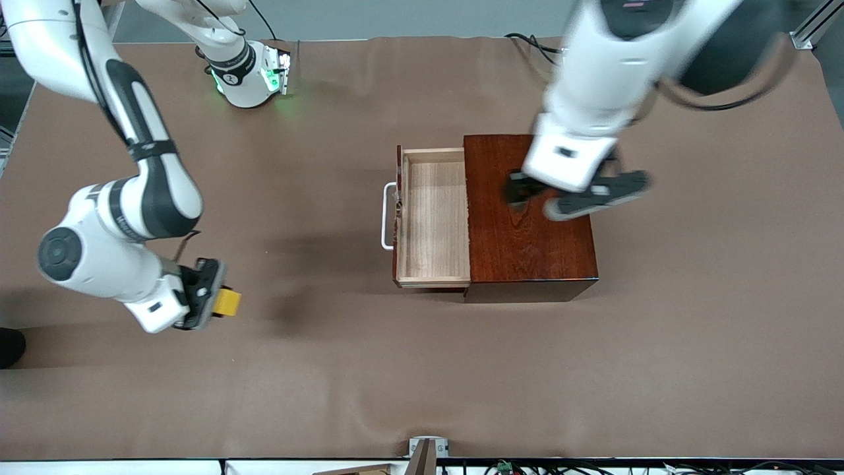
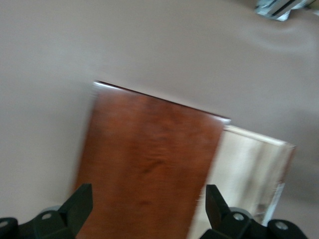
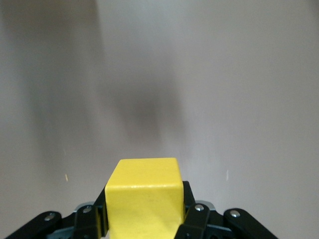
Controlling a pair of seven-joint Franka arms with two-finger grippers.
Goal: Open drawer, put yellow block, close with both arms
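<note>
A: Front view first. The drawer [image 1: 435,218] is pulled out of the box [image 1: 527,218], toward the right arm's end of the table, and it has nothing inside. The right gripper [image 1: 221,300] pinches the block [image 1: 227,301] over bare table [image 1: 422,369], well apart from the drawer. The left gripper [image 1: 573,191] hangs over the box top.

B: Are the left fingers spread?

A: Left wrist view: yes, the left gripper [image 2: 149,209] has its fingers [image 2: 79,204] wide apart, with nothing between them. Under it are the box top [image 2: 149,169] and part of the drawer [image 2: 254,164].

B: And the block?

A: Right wrist view: the block [image 3: 144,194] sits straight between the fingers [image 3: 194,219] of the right gripper [image 3: 144,224], only table below.

B: How to do the carry well, in your opinion?

A: I think: keep the block high enough to pass the handle [image 1: 388,216] and the drawer's front wall, then lower it in the middle, away from the walls. The way between looks free of things. The left arm should stay off that path.
</note>
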